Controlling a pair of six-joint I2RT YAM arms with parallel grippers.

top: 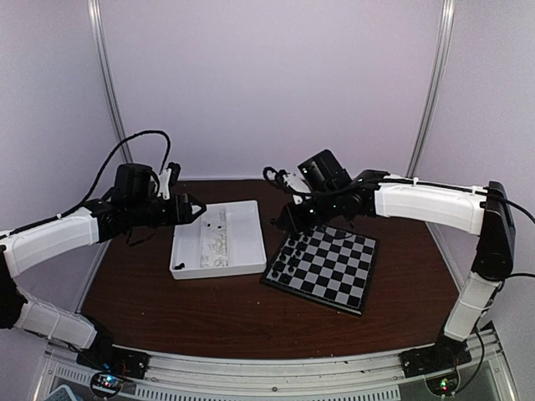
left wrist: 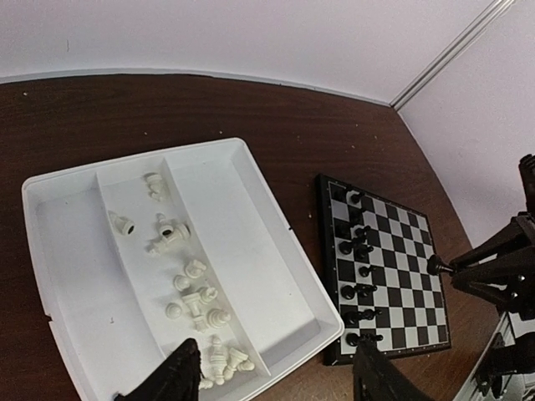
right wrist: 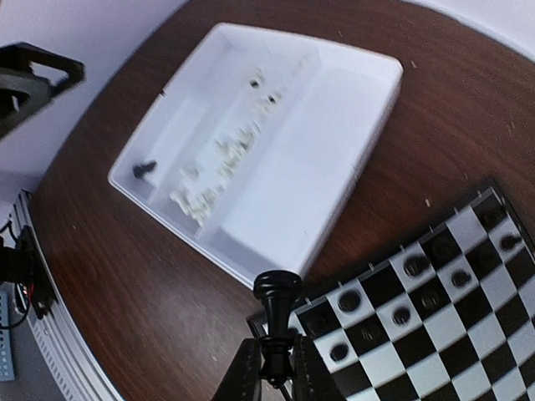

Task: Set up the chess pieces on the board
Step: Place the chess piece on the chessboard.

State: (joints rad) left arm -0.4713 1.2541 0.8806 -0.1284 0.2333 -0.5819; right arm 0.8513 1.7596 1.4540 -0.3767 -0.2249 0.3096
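Pale walls close in a dark brown table (top: 167, 292), with both arms bolted at its near edge. The left arm (top: 50, 238) reaches in from the left and the right arm (top: 426, 205) from the right.

A white tray (left wrist: 251, 251) with three compartments lies on the left half of the table. Just beside it, to the right and apart from it, lies the board (top: 334, 271), turned at an angle to the tray.

The left gripper (left wrist: 274, 357) hangs over the near end of the tray with its fingers spread wide and nothing between them. The right gripper (right wrist: 277, 361) is raised near the board's rim on the tray side, its fingers pinching the head end of a black piece (right wrist: 276, 301) held sideways.

Loose white pieces (left wrist: 196, 301) are heaped in the tray's middle compartment. Other black pieces (left wrist: 359, 251) stand on the board in the two rows nearest the tray. The rest of the board's squares are bare.
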